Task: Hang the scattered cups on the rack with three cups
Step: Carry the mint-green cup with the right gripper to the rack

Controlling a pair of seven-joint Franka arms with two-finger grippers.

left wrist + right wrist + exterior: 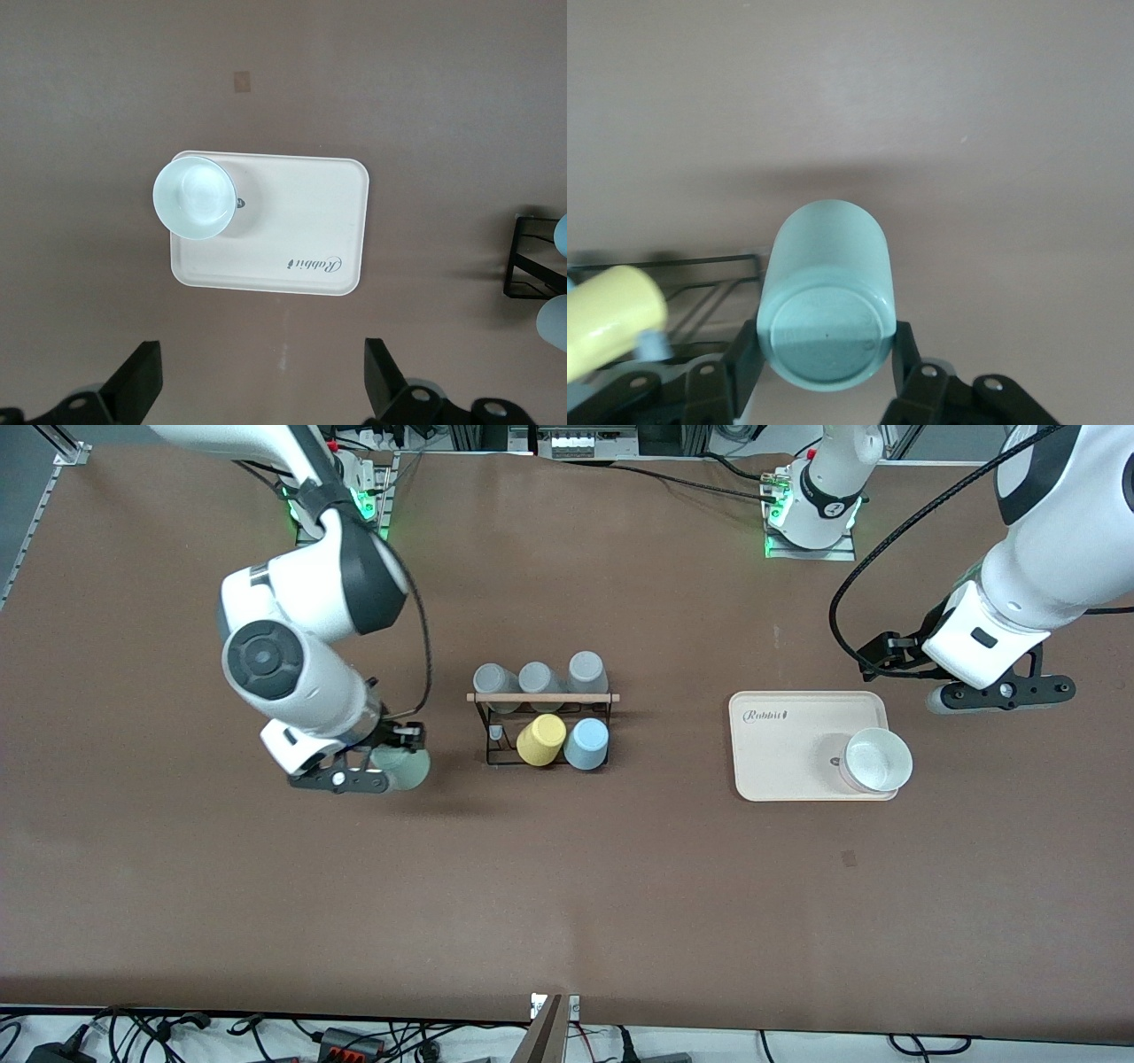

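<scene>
My right gripper (397,769) is shut on the pale mint green cup (406,769), held over the table beside the rack (496,757), toward the right arm's end. In the right wrist view the cup (828,266) lies on its side between my fingers (749,354), base toward the camera. The black wire rack with its wooden rod (542,698) carries three grey cups (540,679), a yellow cup (540,740) and the light blue cup (586,743). My left gripper (1001,695) is open and empty over bare table next to the tray; it also shows in the left wrist view (261,385).
A cream tray (788,753) with a white bowl (875,760) in its corner lies toward the left arm's end; both show in the left wrist view, the tray (301,221) and the bowl (195,197). The rack's edge (700,266) and yellow cup (611,319) show in the right wrist view.
</scene>
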